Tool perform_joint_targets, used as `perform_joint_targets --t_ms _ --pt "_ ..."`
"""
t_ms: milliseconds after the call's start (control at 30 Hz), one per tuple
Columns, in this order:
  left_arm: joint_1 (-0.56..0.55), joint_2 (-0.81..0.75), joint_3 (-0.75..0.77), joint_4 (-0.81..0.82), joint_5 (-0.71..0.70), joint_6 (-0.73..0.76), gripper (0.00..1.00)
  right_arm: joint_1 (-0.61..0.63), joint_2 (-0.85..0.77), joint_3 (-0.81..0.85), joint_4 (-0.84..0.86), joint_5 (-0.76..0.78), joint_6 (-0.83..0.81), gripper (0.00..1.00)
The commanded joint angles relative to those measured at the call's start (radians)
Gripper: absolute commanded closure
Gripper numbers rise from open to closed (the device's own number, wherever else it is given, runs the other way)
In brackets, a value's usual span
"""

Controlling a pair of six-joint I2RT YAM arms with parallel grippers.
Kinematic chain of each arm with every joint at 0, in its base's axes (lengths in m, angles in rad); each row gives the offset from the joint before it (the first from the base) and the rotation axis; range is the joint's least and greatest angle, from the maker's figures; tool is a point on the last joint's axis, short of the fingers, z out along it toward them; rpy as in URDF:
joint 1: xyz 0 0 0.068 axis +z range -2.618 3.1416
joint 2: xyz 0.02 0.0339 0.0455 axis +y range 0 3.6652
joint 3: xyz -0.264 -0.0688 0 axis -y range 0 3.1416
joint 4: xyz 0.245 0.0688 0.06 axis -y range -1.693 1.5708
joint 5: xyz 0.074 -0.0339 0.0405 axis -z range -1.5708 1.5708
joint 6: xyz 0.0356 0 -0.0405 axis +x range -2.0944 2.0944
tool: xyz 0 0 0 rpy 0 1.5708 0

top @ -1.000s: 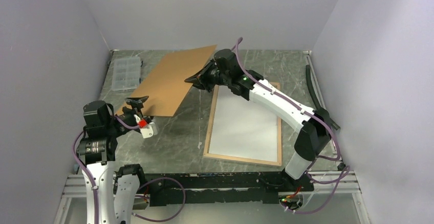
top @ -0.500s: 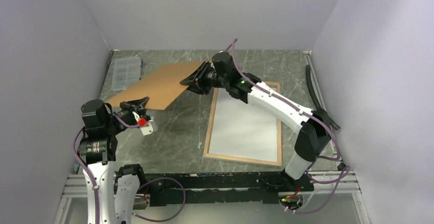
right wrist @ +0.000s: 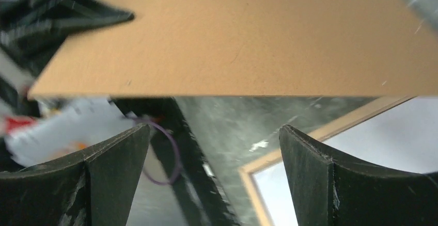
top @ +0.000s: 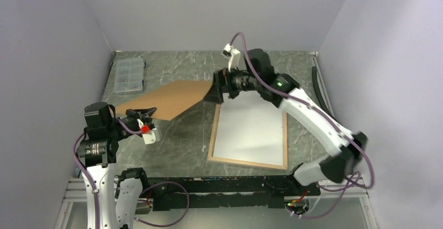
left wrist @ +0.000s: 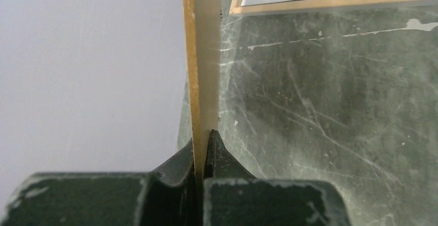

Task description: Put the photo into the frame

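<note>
Tilted brown board (top: 167, 99) above marble table (top: 177, 145), clear compartment box (top: 128, 76) beyond.

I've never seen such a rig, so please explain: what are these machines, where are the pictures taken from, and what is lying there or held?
Two white-and-black robot arms share a dark grey marbled table. One picture looks down from above and behind; the other two come from cameras on the wrists. The left gripper is shut on a corner of a flat brown backing board, raised above the table. The right gripper is open by the board's far end, holding nothing. On the table lie a rectangular light-wood picture frame with a white sheet inside, probably the photo face down, and a clear plastic compartment box.
</note>
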Motion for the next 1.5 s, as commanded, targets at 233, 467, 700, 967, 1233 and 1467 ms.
perform_joint_targets --t_ms 233,467,700,967,1233,1467 --pt "-0.002 0.062 0.184 -0.206 0.219 0.246 0.97 0.212 -0.262 -0.181 0.040 0.195 -0.932 0.00" --pt "-0.002 0.106 0.239 -0.296 0.242 0.290 0.97 0.285 -0.199 -0.178 0.112 0.296 -1.018 0.11" --pt "-0.002 0.109 0.247 -0.285 0.258 0.285 0.97 0.319 -0.146 -0.146 0.164 0.296 -1.037 0.44" --pt "-0.002 0.126 0.284 -0.227 0.267 0.234 0.97 0.364 -0.051 -0.053 0.107 0.346 -1.032 1.00" --pt "-0.002 0.066 0.201 0.229 0.152 -0.198 0.06 0.365 -0.156 -0.142 0.337 0.436 -0.970 1.00" --pt "-0.002 0.132 0.263 0.504 -0.068 -0.686 0.06 0.336 -0.079 -0.028 0.327 0.587 -0.834 1.00"
